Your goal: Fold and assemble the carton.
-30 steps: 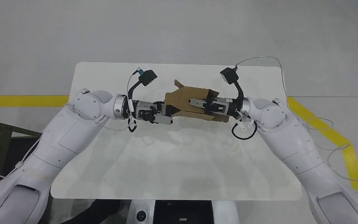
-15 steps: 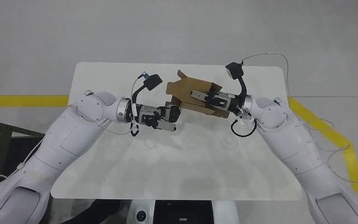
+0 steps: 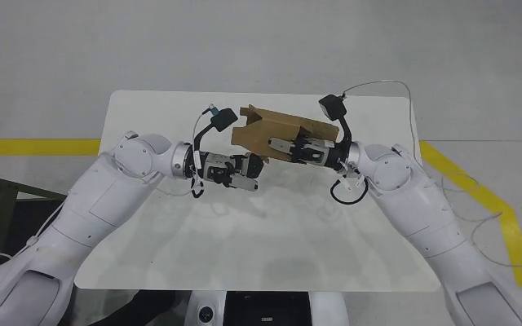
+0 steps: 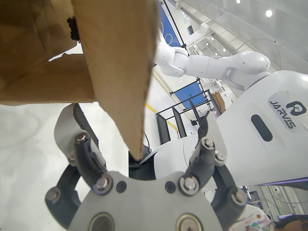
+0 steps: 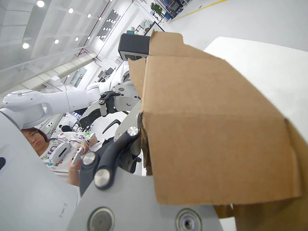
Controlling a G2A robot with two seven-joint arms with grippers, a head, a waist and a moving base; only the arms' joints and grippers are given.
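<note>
A brown cardboard carton (image 3: 281, 129) hangs tilted above the far middle of the white table (image 3: 147, 114), partly opened, with loose flaps at its left end. My right gripper (image 3: 281, 147) is shut on the carton's wall, and one finger (image 5: 131, 131) shows against the carton (image 5: 216, 133). My left gripper (image 3: 249, 167) sits just below the carton's left end with its fingers spread wide. A flap of the carton (image 4: 115, 49) hangs down between the open fingers (image 4: 80, 123) without being clamped. The left gripper (image 5: 101, 108) also shows behind the carton in the right wrist view.
The near half of the table (image 3: 245, 244) is bare. Both arms meet over the far middle. A yellow floor line (image 3: 49, 147) runs past the table's left and right sides.
The left gripper stayed open and shifted slightly toward me. The right gripper then tilted the carton and raised it slightly.
</note>
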